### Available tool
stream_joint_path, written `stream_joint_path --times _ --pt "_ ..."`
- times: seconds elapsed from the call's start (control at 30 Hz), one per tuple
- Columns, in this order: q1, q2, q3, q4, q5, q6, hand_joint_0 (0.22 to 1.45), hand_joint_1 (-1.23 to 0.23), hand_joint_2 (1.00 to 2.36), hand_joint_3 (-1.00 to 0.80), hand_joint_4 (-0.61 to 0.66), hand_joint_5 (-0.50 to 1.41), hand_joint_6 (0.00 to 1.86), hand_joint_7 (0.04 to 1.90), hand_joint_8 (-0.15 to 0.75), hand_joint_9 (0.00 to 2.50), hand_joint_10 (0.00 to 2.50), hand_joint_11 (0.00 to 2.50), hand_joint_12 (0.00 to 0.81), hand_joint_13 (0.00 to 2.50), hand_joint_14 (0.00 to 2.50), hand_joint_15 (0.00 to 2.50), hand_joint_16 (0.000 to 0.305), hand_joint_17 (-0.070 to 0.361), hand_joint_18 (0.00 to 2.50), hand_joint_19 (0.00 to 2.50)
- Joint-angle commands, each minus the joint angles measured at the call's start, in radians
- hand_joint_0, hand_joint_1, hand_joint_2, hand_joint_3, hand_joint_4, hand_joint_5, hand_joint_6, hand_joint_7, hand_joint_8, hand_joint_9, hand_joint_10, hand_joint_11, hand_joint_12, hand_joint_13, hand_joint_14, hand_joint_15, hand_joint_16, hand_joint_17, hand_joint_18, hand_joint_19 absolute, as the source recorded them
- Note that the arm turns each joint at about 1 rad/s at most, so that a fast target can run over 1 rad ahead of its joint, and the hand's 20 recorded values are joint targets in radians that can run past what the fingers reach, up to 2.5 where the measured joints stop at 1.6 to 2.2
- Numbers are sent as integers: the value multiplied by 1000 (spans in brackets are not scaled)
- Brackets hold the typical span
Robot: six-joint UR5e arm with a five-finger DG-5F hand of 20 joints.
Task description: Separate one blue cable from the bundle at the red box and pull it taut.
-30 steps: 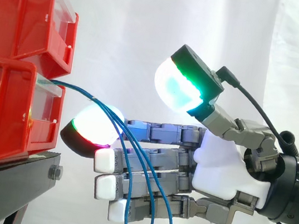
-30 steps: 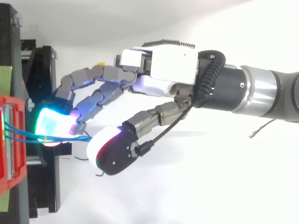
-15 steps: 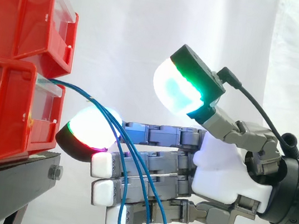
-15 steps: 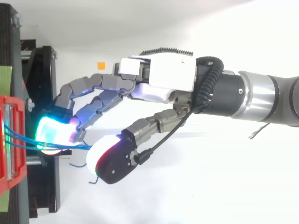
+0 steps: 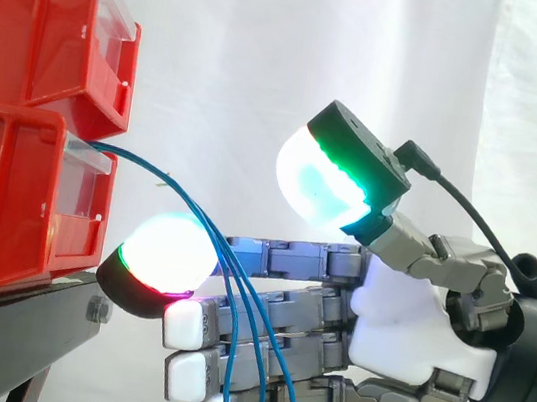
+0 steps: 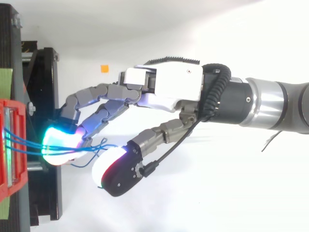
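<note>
Several thin blue cables [image 5: 152, 169] come out of the front of the lower red bin [image 5: 5, 202] and arc down to the right. They drape across the front of my hand [image 5: 402, 322], over its straight fingers, and hang below. My hand is open: the fingers reach level toward the bin, with one glowing fingertip [image 5: 168, 252] just under the cables near the bin's front. The thumb pad [image 5: 322, 184] is raised well above the fingers, apart from the cables. From above, the cables [image 6: 24, 142] run from the bin to that fingertip [image 6: 60, 145], then loop loosely.
An upper red bin [image 5: 43, 16] is stacked on the lower one, both on the black stand [image 5: 7, 324]. A white curtain hangs behind. A small orange marker [image 6: 104, 68] lies on the white floor beyond the hand.
My hand has sunk a little and shifted slightly away from the bin. The cables now slide further across the fingers, and a loose loop shows between finger and thumb from above.
</note>
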Motion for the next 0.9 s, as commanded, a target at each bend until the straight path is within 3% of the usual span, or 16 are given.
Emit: stream_joint_path --times 0.0,0.87 --pt "1 0 -1 -9 0 2 568 -726 1002 -449 203 -139 502 964 296 754 14 551 346 753 18 558 44 99 567 652" --pt "-4 0 4 -9 -2 8 594 -729 1004 -432 203 -131 502 1009 292 770 16 555 341 764 20 557 43 96 582 672"
